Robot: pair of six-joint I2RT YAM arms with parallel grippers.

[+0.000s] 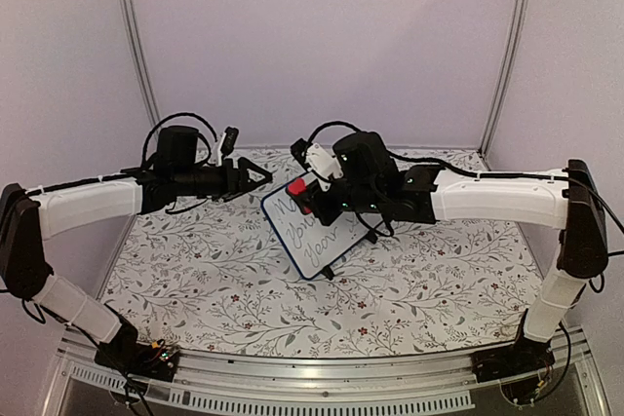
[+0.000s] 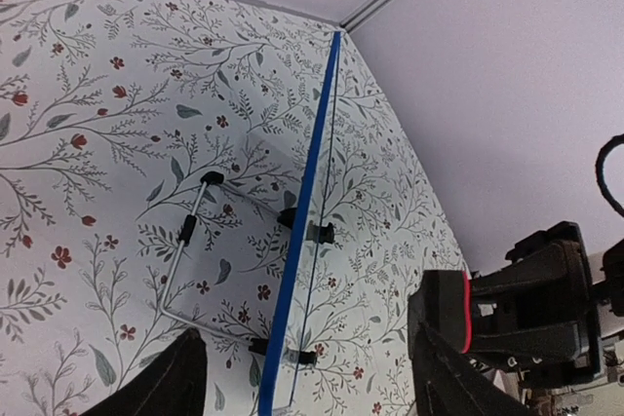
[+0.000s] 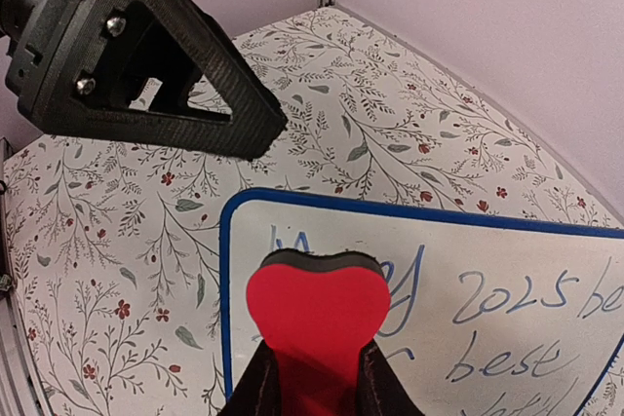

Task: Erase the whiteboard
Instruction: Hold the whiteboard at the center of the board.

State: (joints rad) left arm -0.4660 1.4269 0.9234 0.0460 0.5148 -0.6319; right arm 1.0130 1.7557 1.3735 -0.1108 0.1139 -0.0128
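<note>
The whiteboard [image 1: 324, 231] stands tilted on its wire stand in the middle of the table, blue handwriting across its face [image 3: 487, 280]. My right gripper [image 1: 310, 194] is shut on a red eraser [image 1: 296, 187] with a black felt face, held at the board's upper left corner over the first written word [image 3: 317, 311]. My left gripper [image 1: 261, 180] is open just left of that corner. In the left wrist view the board shows edge-on as a blue line [image 2: 300, 221] running between my two spread fingers [image 2: 166, 387], untouched; the eraser [image 2: 466, 311] is at the right.
A floral cloth [image 1: 195, 270] covers the table. The board's wire stand [image 2: 180, 245] and black feet [image 2: 317, 232] rest behind it. Pale walls and metal posts [image 1: 136, 46] close the back. The left gripper's black finger [image 3: 146, 65] hangs close above the board's corner.
</note>
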